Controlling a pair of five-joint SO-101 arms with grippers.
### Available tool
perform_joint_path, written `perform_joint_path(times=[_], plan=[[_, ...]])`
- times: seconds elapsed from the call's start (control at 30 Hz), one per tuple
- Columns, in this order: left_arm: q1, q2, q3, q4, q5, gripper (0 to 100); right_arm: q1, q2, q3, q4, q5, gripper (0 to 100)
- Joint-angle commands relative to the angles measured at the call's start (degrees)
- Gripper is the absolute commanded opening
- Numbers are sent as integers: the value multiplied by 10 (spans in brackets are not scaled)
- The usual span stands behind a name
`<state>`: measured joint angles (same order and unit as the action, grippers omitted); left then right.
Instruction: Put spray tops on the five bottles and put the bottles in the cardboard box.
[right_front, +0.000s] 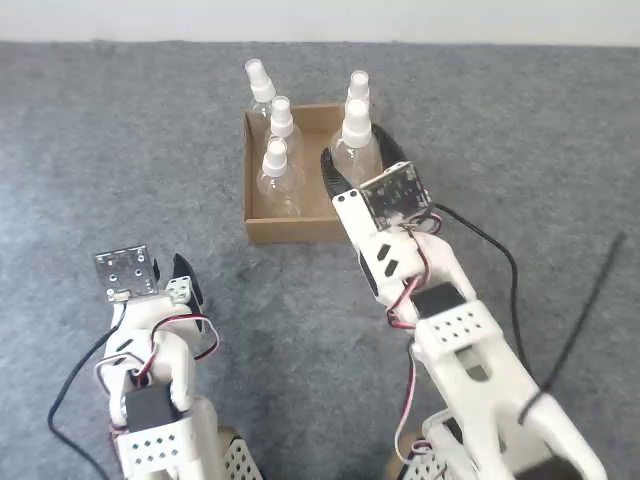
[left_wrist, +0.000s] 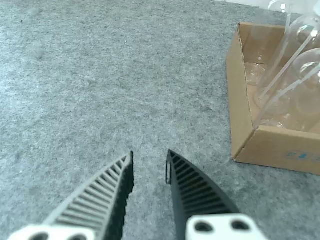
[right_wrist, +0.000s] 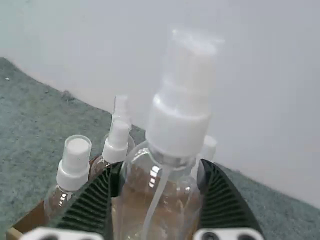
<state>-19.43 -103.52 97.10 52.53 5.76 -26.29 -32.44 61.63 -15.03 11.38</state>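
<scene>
My right fingers (right_wrist: 92, 205) pinch a clear spray-topped bottle (right_wrist: 165, 150) upright, over the right half of the cardboard box (right_front: 290, 228) in the high view; other capped bottles (right_front: 277, 172) stand inside it; my left fingers (left_wrist: 107, 195) hang slightly spread above the grey bench (left_wrist: 100, 75).

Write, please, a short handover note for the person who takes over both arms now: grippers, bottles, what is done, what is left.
Left gripper: open, empty, above the grey carpet beside the brown cardboard box.
Right gripper: shut on a clear plastic bottle with a white spray top, upright at the box's right half.
Done: all five carry spray tops; the four other bottles stand in or at the back of the box.
Left: release the held bottle inside, retract.
</scene>
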Motion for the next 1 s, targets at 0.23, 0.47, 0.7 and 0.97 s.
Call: perform_joint_path(times=[0.23, 0.47, 0.7, 0.97], plan=[[-2, -8, -6, -2, -3, 100, 13, 120, -48, -111, -4, 8], [-3, -8, -6, -2, -3, 100, 41, 245, -120, -111, -42, 9], [-3, -8, -6, -1, -3, 100, 65, 342, -177, -115, -48, 9], [-3, -8, -6, -1, -3, 100, 60, 379, -187, -116, -47, 9]])
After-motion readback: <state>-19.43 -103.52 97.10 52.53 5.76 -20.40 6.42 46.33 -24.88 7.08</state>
